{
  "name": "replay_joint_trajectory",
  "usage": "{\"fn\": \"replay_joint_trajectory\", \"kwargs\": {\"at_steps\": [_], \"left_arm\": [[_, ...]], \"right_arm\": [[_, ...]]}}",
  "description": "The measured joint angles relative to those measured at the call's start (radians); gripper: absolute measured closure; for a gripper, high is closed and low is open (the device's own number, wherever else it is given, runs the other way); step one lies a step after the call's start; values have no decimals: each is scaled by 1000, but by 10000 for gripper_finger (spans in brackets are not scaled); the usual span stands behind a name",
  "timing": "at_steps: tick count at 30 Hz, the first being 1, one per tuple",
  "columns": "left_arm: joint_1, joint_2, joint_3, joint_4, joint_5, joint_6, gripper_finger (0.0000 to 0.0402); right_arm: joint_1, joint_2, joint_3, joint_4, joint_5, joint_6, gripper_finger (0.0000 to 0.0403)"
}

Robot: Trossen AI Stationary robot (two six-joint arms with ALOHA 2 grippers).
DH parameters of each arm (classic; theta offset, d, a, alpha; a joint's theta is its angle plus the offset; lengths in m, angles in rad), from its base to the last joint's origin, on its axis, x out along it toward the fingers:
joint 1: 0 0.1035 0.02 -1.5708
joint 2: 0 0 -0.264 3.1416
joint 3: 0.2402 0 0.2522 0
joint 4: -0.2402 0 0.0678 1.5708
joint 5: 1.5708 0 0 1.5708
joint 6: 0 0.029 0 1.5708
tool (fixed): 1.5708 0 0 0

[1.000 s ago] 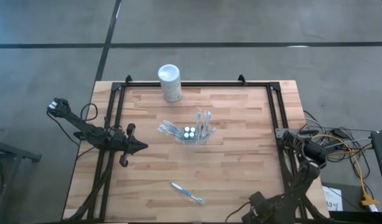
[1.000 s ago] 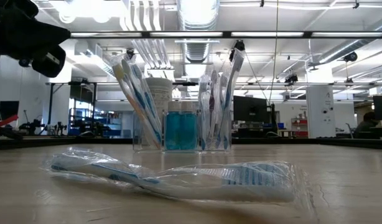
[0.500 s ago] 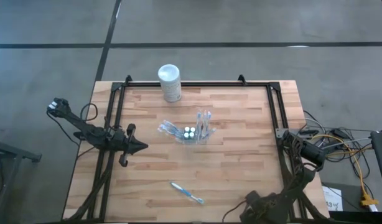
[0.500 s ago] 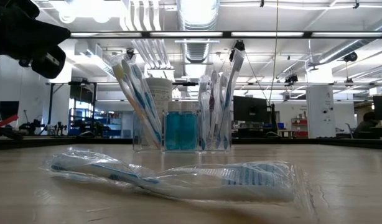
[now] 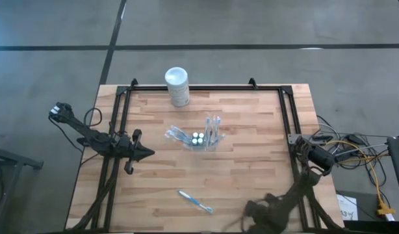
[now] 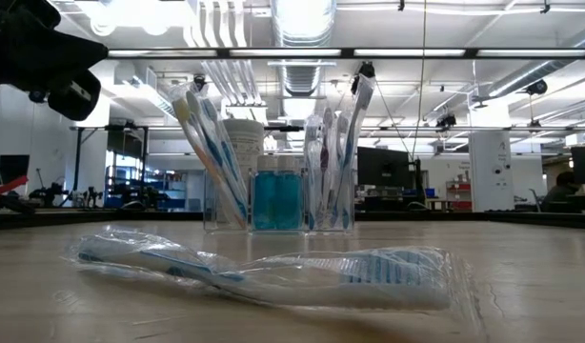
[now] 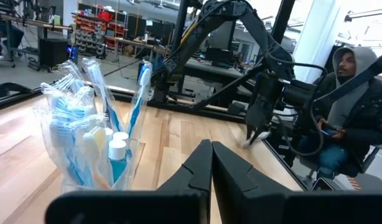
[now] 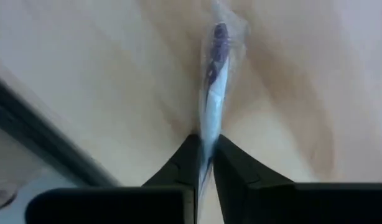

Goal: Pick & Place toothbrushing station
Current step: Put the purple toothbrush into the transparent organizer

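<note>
At the near edge of the table (image 5: 251, 162) we noted the right gripper (image 5: 255, 211), low over the wood close to the front rim, its fingers (image 8: 231, 165) drawn nearly together with only a thin slit between them and a wrapped toothbrush clamped. The wrist view looked down that slit at the wrapped toothbrush (image 5: 195, 201), which was pinched between the fingers. From table height another toothbrush (image 6: 273, 272) in its clear wrapper filled the foreground. Bare wood separated it from the toothbrushing station (image 5: 201, 138), which stood upright near the table's centre, well apart from every edge; it held several toothbrushes and small blue bottles with white caps (image 7: 116, 149). The left gripper (image 5: 146, 154) hovered over the left part of the table, fingers (image 7: 197, 171) closed together and empty, pointed toward the station with open board between them. Farthest off, the white canister (image 5: 177, 86) stood at the far rim, touching nothing. Beyond the right side a seated person (image 7: 356, 106) was visible.
</note>
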State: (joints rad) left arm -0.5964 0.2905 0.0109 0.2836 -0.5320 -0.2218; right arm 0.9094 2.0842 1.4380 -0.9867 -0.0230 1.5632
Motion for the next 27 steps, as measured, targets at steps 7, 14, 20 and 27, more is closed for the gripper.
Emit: {"fn": "replay_joint_trajectory", "kwargs": {"at_steps": [7,14,20,27], "left_arm": [[0,0,0,-1,0,-2,392],[0,0,0,-1,0,-3,390],[0,0,0,0,0,-4,390],[0,0,2,53,69,-25,392]], "right_arm": [[-130,0,9,-9,95,-267,379],[-223,6,35,7,229,-599,379],[-221,6,51,11,289,-866,380],[-227,4,66,17,294,-942,380]]}}
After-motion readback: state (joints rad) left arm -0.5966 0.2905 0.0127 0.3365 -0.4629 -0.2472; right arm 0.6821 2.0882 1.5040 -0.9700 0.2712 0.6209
